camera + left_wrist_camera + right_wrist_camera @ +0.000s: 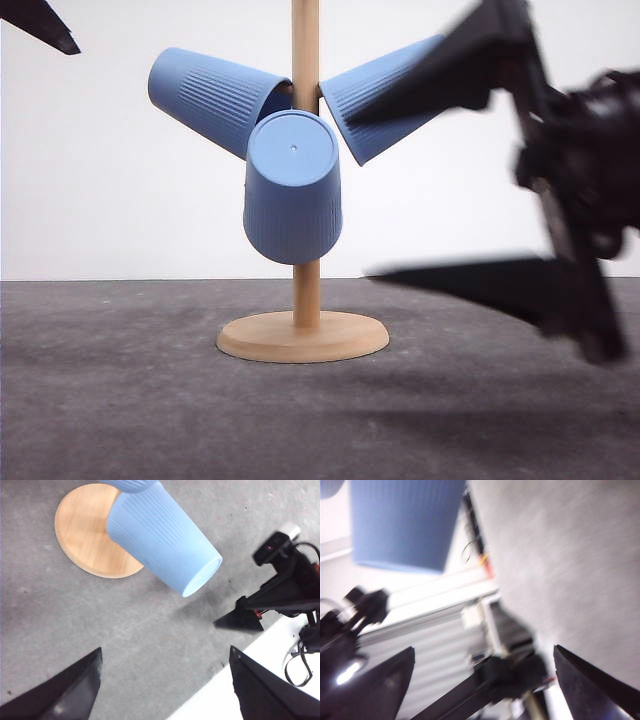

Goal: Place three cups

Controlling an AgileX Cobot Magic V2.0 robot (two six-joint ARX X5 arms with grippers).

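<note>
We see all three light-blue cups hung on the pegs of a wooden stand [306, 60] whose round base [303, 337] rests on the grey desk [120, 400]. The left cup [215, 97] tilts up and out to the left, the right cup [375, 100] tilts out to the right, and the middle cup [293, 190] points toward us, its flat bottom facing the camera. Our right claw [445, 180] is blurred, its fingers spread wide apart and released, the upper finger overlapping the right cup in the front view; we cannot tell whether it touches. Our left claw [165, 687] hangs above the desk, fingers spread and holding nothing, well apart from the cups
</note>
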